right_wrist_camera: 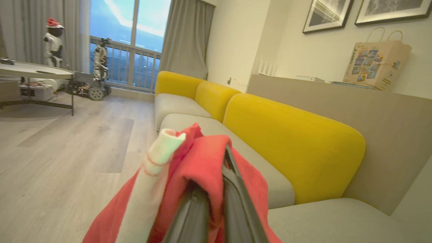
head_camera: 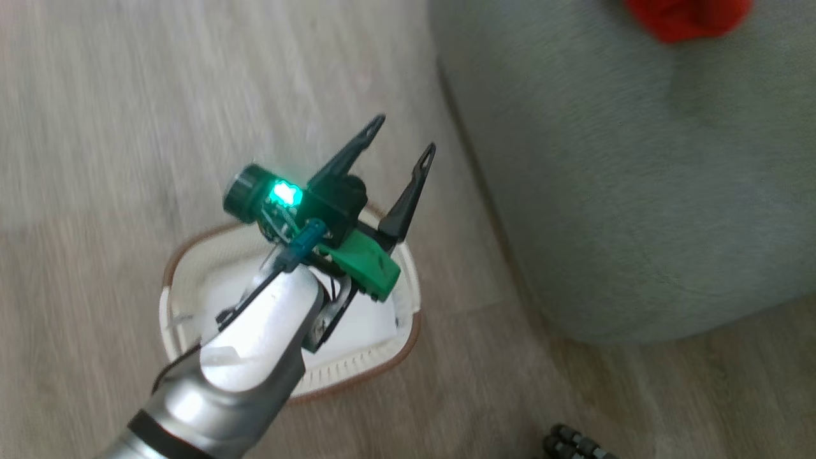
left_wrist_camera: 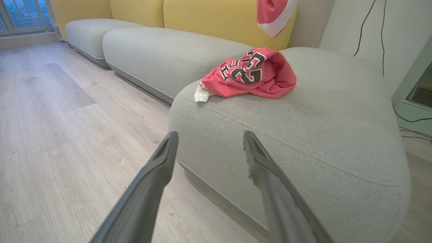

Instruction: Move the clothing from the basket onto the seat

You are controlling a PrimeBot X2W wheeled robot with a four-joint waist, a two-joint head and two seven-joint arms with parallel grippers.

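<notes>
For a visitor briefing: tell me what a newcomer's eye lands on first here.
The crumpled red shiny jersey with black letters lying on the big grey-green fabric sofa cushion. Next, the right gripper shut on a second red garment with white trim. The left gripper hangs open above the oval cream plastic basket.

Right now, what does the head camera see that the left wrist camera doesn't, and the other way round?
Head view: the cream basket on the floor. Left wrist view: yellow back cushions, wall cables, and the black letters on the red clothing. Shared: the grey seat, the wooden floor, the red clothing lying on the seat, and the open left pincer.
</notes>
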